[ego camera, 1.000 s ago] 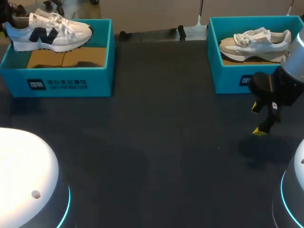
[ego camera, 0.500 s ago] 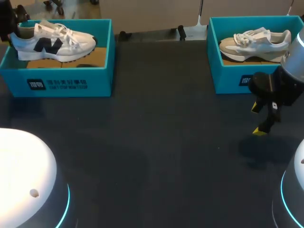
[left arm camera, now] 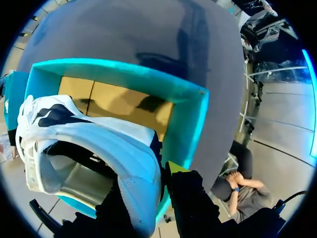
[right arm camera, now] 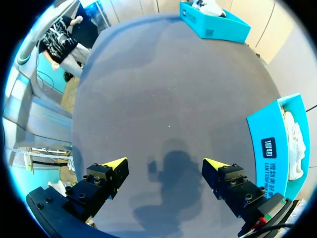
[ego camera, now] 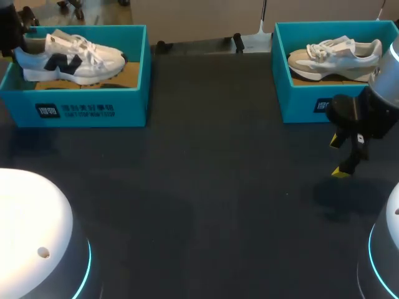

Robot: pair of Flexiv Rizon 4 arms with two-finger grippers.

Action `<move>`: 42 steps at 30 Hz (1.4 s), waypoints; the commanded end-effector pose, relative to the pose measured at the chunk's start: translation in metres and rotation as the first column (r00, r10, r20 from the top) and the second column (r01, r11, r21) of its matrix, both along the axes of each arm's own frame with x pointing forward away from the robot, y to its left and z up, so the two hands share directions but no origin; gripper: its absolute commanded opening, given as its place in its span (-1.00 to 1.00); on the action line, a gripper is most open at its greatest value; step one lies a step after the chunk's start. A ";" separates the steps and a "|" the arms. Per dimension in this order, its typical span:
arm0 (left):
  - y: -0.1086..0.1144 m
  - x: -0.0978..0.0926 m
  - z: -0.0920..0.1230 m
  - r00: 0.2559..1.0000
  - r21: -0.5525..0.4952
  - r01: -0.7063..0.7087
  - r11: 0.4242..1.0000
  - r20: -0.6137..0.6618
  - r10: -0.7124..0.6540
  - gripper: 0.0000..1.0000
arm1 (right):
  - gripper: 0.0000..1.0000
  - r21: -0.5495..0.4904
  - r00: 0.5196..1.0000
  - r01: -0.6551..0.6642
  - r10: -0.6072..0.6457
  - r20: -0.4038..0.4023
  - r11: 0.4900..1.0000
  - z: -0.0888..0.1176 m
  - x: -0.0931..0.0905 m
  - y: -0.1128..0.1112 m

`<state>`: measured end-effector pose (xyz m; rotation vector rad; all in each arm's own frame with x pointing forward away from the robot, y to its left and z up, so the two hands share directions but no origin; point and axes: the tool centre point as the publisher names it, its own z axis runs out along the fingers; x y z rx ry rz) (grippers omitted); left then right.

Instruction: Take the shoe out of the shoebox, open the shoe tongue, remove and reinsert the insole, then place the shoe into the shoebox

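- The white shoe (ego camera: pixel 72 57) with the dark side mark hangs over the left shoebox (ego camera: pixel 81 106). Its sole is clear of the cardboard floor (ego camera: pixel 59 78), and a shadow lies beneath it.
- The left fingers (left arm camera: pixel 177 167) are clenched on the shoe's heel, one on each side of the collar. The shoe's mouth gapes just ahead of them in the left wrist view.
- The shoe's long axis runs along the length of the box. The heel is at the outer end, at the fingers, and the toe points toward the middle of the desk (ego camera: pixel 218 187).
- The coming move likely turns on this: the toe must come down inside the teal wall on the inner side before the shoe can be released in the box.
- The right fingers (ego camera: pixel 341 171) are released and spread wide, grasping nothing. They hover over bare dark desk just in front of the right shoebox (ego camera: pixel 305 103), well apart from the held shoe.
- A second, pale shoe (ego camera: pixel 333 55) lies inside that right box, toe toward the middle.
- The left arm is far nearer to the task's shoe.
- The desk surface is dark, matte and flat, with broad open room between the two boxes.
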<state>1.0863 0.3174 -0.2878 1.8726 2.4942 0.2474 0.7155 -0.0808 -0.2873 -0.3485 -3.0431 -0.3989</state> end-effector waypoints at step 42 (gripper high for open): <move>-0.013 -0.028 -0.057 0.996 -0.015 -0.019 1.000 -0.091 0.018 -1.00 | 1.00 -0.002 1.000 0.000 0.000 0.001 1.000 0.000 -0.001 0.000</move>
